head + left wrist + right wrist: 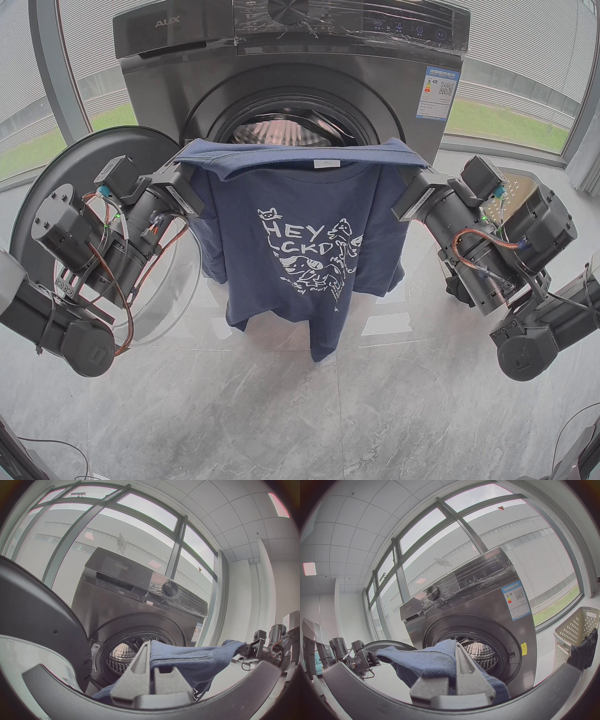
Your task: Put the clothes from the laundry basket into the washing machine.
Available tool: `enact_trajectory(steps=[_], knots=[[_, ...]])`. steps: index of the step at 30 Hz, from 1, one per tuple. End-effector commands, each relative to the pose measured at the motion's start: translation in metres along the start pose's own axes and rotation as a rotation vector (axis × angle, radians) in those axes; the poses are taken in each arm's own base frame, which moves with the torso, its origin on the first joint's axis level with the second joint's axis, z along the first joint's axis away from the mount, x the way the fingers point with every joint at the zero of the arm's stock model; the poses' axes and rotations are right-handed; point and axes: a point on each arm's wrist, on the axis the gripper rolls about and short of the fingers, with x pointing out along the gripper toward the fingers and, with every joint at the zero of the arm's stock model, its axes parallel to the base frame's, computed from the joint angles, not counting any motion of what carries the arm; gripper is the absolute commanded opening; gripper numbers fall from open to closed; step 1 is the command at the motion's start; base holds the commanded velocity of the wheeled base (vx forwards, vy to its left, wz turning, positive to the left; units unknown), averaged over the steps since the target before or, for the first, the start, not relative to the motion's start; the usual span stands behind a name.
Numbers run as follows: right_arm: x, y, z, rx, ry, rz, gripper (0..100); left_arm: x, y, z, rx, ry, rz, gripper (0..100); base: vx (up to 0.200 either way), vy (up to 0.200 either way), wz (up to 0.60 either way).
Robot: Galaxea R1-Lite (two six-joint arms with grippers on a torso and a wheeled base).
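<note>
**Head view.** You held a navy T-shirt [300,250] spread out in the centre of the frame, one shoulder in each gripper. Your left gripper [181,165] was at centre left and clamped on one shoulder. Your right gripper [417,178] was at centre right and clamped on the other. The collar edge ran nearly level between them, and the white printed front faced you. The body of the T-shirt hung down free over the grey tiled floor [300,412]. It hung directly in front of the washing machine [187,87], which filled the upper centre of the frame. The collar edge crossed the lower part of the open drum [287,131]. The round door [75,169] stood swung open at centre left, behind your left arm. A label [437,94] sat at the upper right of the machine's front.

**Left wrist view.** The left gripper [153,664] had blue cloth pinched between its fingers [140,667]. The stretched edge ran across to the right gripper [247,648] farther off.

**Right wrist view.** The right gripper [456,664] was closed on the other shoulder. The left gripper [373,661] was visible at the far end of the cloth. A pale laundry basket [575,627] stood on the floor beside the machine, on its labelled side. A dark garment [582,653] was draped over the basket's rim.
</note>
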Motion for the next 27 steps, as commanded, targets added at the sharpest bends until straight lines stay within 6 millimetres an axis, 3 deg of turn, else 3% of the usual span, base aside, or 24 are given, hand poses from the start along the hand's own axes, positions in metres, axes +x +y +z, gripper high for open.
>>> enact_trajectory(steps=[1,5,8,11,15,16,20,27], knots=[[0.0,0.001,0.012,0.004,-0.029,0.001,0,0.0,-0.005,-0.003,-0.008,0.005,-0.012,0,0.0,0.0,0.0],[0.0,0.0,0.01,0.003,-0.019,0.0,0,0.002,-0.013,-0.005,-0.024,0.01,-0.037,0,0.0,0.0,0.0],[-0.002,-0.001,0.002,0.003,0.007,-0.003,0,0.001,-0.024,-0.019,-0.039,0.05,-0.067,0,0.0,0.0,0.0],[-0.015,-0.005,-0.033,-0.007,0.134,-0.012,0,-0.003,-0.03,-0.046,-0.041,0.134,-0.089,0,0.0,0.0,0.0],[-0.028,-0.008,-0.078,-0.002,0.28,0.011,0,-0.001,-0.035,-0.064,-0.046,0.177,-0.105,0,0.0,0.0,0.0],[-0.035,-0.01,-0.09,-0.011,0.334,0.018,100,0.0,-0.035,-0.067,-0.047,0.178,-0.106,0,0.0,0.0,0.0],[-0.056,-0.001,-0.125,-0.017,0.479,0.081,100,0.016,-0.037,-0.074,-0.053,0.147,-0.11,0,0.0,0.0,0.0],[-0.076,0.009,-0.165,-0.028,0.61,0.122,100,0.037,-0.038,-0.085,-0.056,0.101,-0.105,0,0.0,0.0,0.0]])
